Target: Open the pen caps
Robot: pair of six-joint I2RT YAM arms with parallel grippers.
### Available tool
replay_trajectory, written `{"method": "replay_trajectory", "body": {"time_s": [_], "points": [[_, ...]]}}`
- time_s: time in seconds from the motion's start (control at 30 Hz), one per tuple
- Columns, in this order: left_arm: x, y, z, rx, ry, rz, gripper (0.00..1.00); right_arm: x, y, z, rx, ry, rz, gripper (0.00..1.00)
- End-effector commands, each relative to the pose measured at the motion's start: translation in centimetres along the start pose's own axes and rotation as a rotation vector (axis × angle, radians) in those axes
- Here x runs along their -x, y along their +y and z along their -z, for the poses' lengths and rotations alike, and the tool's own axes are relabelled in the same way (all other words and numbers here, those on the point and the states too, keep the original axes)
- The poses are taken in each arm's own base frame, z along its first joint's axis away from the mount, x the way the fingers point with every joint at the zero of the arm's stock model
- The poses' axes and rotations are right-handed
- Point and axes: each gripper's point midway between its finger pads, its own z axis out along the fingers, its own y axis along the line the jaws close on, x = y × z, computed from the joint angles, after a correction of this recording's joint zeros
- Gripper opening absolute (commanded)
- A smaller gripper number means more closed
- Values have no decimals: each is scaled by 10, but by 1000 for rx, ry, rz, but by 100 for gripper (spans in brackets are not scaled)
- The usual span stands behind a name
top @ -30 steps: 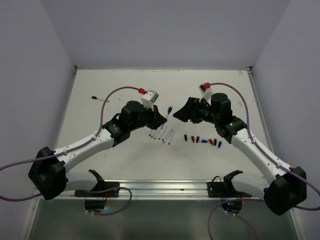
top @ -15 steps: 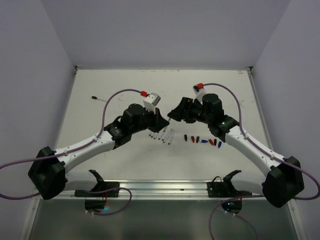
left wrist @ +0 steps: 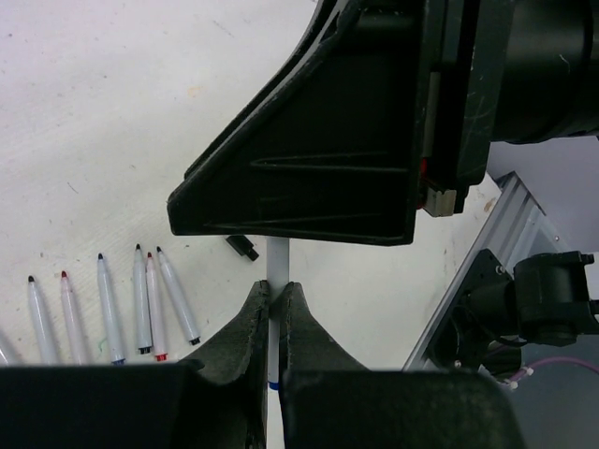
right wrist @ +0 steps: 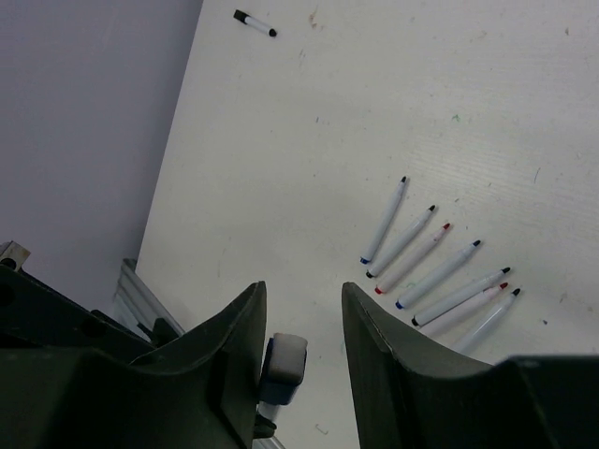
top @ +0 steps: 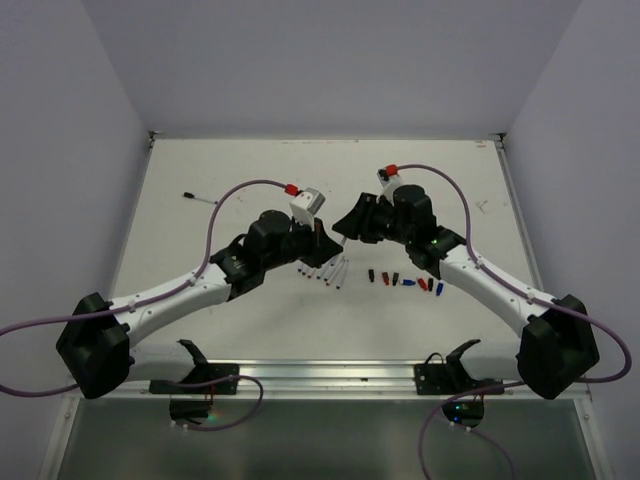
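Swung leftward, the right gripper (top: 344,224) meets the left gripper (left wrist: 274,294), which pinches a white pen (left wrist: 278,254) pointing straight up mid-frame. Its cap (right wrist: 284,359) sits between the right gripper's narrowed, still-gapped fingers.

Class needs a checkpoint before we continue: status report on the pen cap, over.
Left gripper jaws shut on pen. Right gripper jaws open around its cap. Uncapped pens lie on table below.

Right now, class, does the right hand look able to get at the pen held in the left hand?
Probably yes: the left hand holds the pen out toward the right hand, whose parted fingers sit either side of its free end, with nothing between.
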Motion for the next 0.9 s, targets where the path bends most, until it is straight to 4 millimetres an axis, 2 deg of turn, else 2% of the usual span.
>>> {"method": "replay_trajectory", "body": {"time_s": [0.0,0.03,0.13,0.17,0.3,0.33,0.37,0.47,0.63,0.87], "points": [[17,-15,-2,-41,-57,0,0,27,20,-2,40,-85,29,41],[16,-15,-3,-38,-51,0,0,28,19,-2,39,-87,31,41],[14,-14,-4,-35,-46,-3,0,26,18,-4,32,-81,29,22],[14,-15,-4,-37,-47,-5,0,26,18,-4,29,-79,31,0],[12,-14,-4,-24,-37,-20,2,23,13,-4,4,-71,32,0],[11,-9,-3,2,-36,-21,10,22,13,-3,3,-68,32,0],[9,-6,-4,17,-31,-28,26,21,13,-2,3,-67,28,0],[7,1,-3,47,-30,-32,36,20,16,3,17,-80,10,0],[7,-2,-6,27,-46,-27,38,24,30,12,65,-92,-20,0],[13,-22,-13,-44,-72,-30,37,27,44,16,113,-95,-39,0]]}}
